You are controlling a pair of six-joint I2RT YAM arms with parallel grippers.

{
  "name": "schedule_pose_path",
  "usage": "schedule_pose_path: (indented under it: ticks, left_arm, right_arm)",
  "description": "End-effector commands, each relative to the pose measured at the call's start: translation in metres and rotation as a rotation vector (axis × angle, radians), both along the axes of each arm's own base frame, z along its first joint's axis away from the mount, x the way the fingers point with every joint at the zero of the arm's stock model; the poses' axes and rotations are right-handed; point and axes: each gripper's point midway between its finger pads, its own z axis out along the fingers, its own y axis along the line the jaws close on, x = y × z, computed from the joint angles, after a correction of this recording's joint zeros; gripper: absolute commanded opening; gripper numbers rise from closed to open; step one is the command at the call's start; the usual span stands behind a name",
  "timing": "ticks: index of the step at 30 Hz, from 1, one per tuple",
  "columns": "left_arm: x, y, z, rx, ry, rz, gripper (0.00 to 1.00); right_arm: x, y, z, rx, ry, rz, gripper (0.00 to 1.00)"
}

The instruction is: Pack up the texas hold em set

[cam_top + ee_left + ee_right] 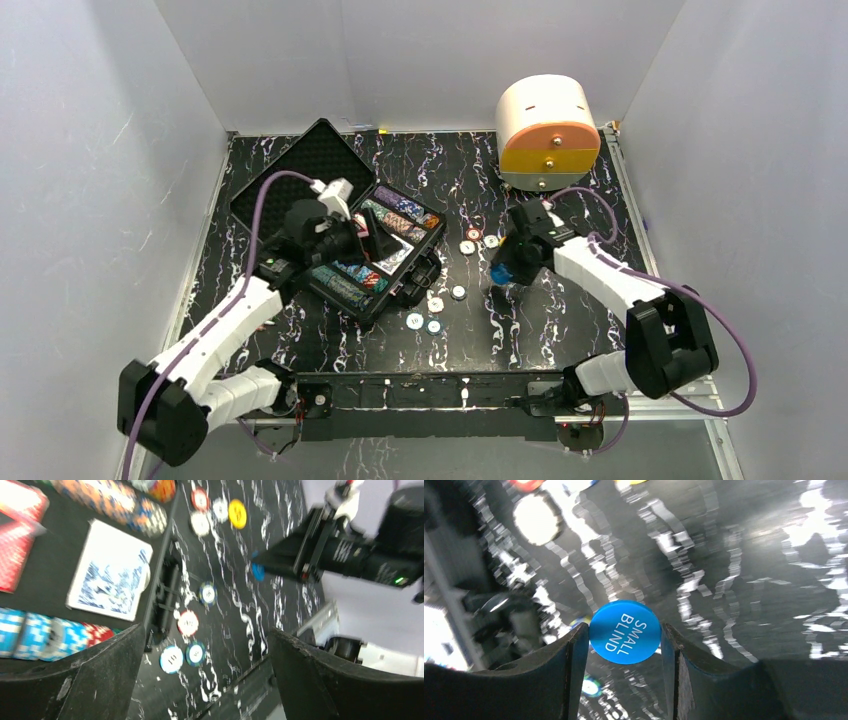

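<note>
Your right gripper [508, 268] hovers to the right of the open black case [368, 316], well apart from it. Its jaws are clamped on a blue disc [625, 631] marked SMALL BLIND. Your left gripper [205, 665] hangs over the case's right edge, jaws apart with nothing between them. Inside the case lie rows of chips [45, 635], a white card deck [110, 570] and a red card deck [17, 535]. Loose chips [415, 321] lie scattered on the table [320, 345] just right of the case.
</note>
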Motion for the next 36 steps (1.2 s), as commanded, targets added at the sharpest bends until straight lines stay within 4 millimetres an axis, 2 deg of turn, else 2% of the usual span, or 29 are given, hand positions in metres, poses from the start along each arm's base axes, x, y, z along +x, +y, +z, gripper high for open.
schedule_pose_path:
  ticks: [1,4,6,8,11,14,16,18,23,27,29,33,34,36]
  left_arm:
    - [-0.027,-0.040,-0.017,-0.063,0.067,-0.147,0.90]
    - [-0.027,-0.042,-0.031,-0.034,0.092,-0.111,0.86]
    - [-0.021,-0.031,-0.037,-0.006,0.104,-0.032,0.78]
    - [-0.013,-0.013,-0.036,0.032,0.083,0.082,0.77]
    - [-0.003,0.030,-0.026,0.097,0.034,0.308,0.77]
    - [-0.002,0.064,-0.016,0.140,-0.011,0.468,0.77]
    - [-0.003,0.081,-0.009,0.155,-0.028,0.544,0.77]
    - [-0.004,0.093,-0.006,0.171,-0.039,0.596,0.77]
    - [-0.006,0.105,0.002,0.188,-0.052,0.645,0.78]
    - [-0.010,0.122,-0.004,0.220,-0.039,0.726,0.81]
    - [-0.009,0.121,-0.005,0.236,-0.030,0.721,0.82]
    - [-0.010,0.121,-0.008,0.243,-0.026,0.713,0.83]
    - [-0.011,0.122,-0.008,0.243,-0.029,0.716,0.83]
    - [-0.011,0.122,-0.006,0.242,-0.035,0.714,0.84]
  right_arm:
    - [0.012,0.071,0.038,0.150,-0.086,0.073,0.58]
    - [0.015,0.111,0.055,0.182,-0.135,0.135,0.58]
    - [0.018,0.132,0.064,0.180,-0.161,0.177,0.58]
    - [0.021,0.152,0.072,0.165,-0.193,0.220,0.58]
    - [0.024,0.176,0.077,0.130,-0.228,0.281,0.58]
    - [0.031,0.199,0.080,0.091,-0.266,0.343,0.58]
    - [0.037,0.217,0.089,0.071,-0.299,0.380,0.58]
    - [0.041,0.229,0.079,0.001,-0.297,0.416,0.58]
    - [0.047,0.245,0.076,-0.073,-0.307,0.469,0.58]
    - [0.047,0.257,0.066,-0.103,-0.296,0.544,0.59]
    - [0.045,0.264,0.054,-0.099,-0.270,0.574,0.61]
    - [0.045,0.270,0.051,-0.089,-0.260,0.590,0.62]
    - [0.044,0.272,0.051,-0.081,-0.256,0.600,0.64]
    - [0.043,0.273,0.056,-0.077,-0.254,0.603,0.77]
